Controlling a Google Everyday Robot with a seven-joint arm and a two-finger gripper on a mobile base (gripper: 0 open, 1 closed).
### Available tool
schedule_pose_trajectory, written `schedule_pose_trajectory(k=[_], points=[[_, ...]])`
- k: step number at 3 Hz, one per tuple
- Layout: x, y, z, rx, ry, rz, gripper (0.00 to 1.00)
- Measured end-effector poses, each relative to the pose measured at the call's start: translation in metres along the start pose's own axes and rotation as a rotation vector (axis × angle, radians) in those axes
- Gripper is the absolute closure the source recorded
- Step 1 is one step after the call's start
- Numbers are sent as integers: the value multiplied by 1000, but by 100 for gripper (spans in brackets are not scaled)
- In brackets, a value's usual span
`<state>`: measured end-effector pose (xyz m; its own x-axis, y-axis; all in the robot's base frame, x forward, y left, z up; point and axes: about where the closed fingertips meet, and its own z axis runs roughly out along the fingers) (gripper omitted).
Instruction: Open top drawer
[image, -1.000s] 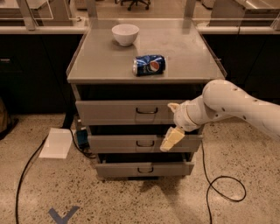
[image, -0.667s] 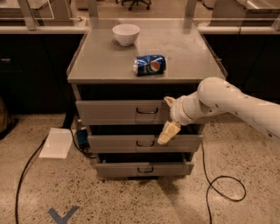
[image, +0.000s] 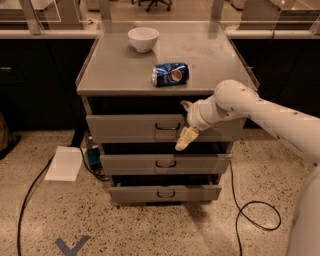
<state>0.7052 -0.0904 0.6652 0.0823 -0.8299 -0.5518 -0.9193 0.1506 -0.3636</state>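
Note:
The top drawer (image: 130, 128) is the widest grey metal front, just under the cabinet top. Its small dark wire handle (image: 167, 126) sits at the front centre. My gripper (image: 184, 123) is at the end of the white arm that reaches in from the right. It sits against the drawer front, just right of the handle. Its fingers are spread apart, one cream fingertip (image: 183, 139) pointing down-left below the handle's level and the other above it. Nothing is held.
Two narrower grey drawers, the middle (image: 165, 163) and the bottom (image: 165, 193), lie below. A white bowl (image: 143, 38) and a blue Pepsi can (image: 170, 74) on its side rest on the cabinet top (image: 115, 70). A paper sheet (image: 64, 163) and black cables lie on the floor.
My gripper and arm have moved left along the top drawer front, closer to the handle. The drawers, bowl and can have not moved.

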Motion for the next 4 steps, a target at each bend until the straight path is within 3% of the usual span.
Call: schedule_pose_trajectory(k=[1,2,3,4], points=[[11,-8,20,-67,33,60,0],[12,11,18,-183,29,123,0],[9,9,14,-184,29,123,0],[-5,50,-21,-266,-27,198,0]])
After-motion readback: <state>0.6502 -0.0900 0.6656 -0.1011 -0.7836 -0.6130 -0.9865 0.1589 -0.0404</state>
